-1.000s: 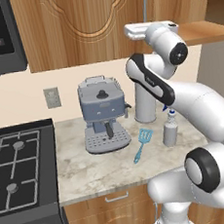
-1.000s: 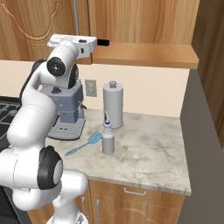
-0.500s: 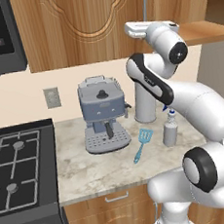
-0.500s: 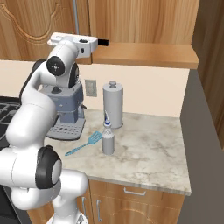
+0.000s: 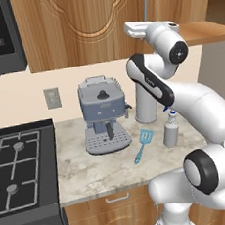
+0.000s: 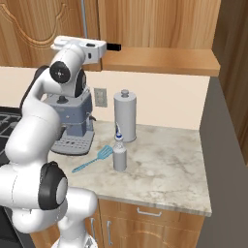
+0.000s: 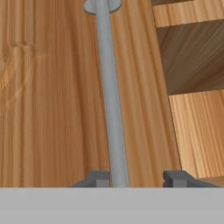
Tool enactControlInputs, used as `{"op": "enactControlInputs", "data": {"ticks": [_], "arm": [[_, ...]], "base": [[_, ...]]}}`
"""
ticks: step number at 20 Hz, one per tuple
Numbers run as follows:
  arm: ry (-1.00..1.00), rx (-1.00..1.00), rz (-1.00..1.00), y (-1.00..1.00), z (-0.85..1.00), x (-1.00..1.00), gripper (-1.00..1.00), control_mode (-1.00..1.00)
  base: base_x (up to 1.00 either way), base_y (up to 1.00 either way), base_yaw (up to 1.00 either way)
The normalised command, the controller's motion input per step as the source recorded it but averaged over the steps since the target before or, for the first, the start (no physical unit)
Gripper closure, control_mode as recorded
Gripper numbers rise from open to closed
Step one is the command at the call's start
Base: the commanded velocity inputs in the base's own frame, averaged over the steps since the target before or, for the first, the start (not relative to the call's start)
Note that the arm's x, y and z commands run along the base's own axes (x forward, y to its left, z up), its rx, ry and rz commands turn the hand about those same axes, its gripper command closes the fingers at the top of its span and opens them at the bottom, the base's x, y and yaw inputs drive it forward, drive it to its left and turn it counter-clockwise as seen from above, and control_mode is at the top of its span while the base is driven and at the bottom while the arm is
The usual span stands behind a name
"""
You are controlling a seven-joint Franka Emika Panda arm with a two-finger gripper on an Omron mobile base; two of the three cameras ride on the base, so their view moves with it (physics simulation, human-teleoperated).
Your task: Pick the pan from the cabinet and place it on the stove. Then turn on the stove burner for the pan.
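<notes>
Cabinet (image 5: 90,23) bar handle (image 7: 111,109) runs top-to-bottom mid-frame, between the hand's (image 7: 138,177) fingertips, nearer the left tip; hand partly closed, grip unconfirmed.

left base view: from behind the arm's left, facing forward and down over the stove (image 5: 22,168) and counter (image 5: 105,167). right base view: from behind its right, sharing that counter and the coffee machine (image 6: 72,123). hand view: very near the cabinet (image 7: 52,87), looking along its bar handle (image 7: 111,100).
</notes>
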Motion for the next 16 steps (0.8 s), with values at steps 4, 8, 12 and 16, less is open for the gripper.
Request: {"op": "enactControlInputs", "data": {"ticks": [4, 8, 12, 16], "arm": [[0.07, -0.08, 0.0, 0.33, -0.21, 0.0, 1.0, -1.0], [0.01, -0.02, 0.01, 0.41, -0.09, 0.0, 1.0, -1.0], [0.01, 0.0, 0.01, 0.4, -0.01, 0.05, 1.0, -1.0], [0.02, 0.0, 0.0, 0.33, 0.0, 0.11, 1.0, -1.0]], "base": [[0.0, 0.0, 0.0], [0.0, 0.0, 0.0], [0.0, 0.0, 0.0], [0.0, 0.0, 0.0]]}}
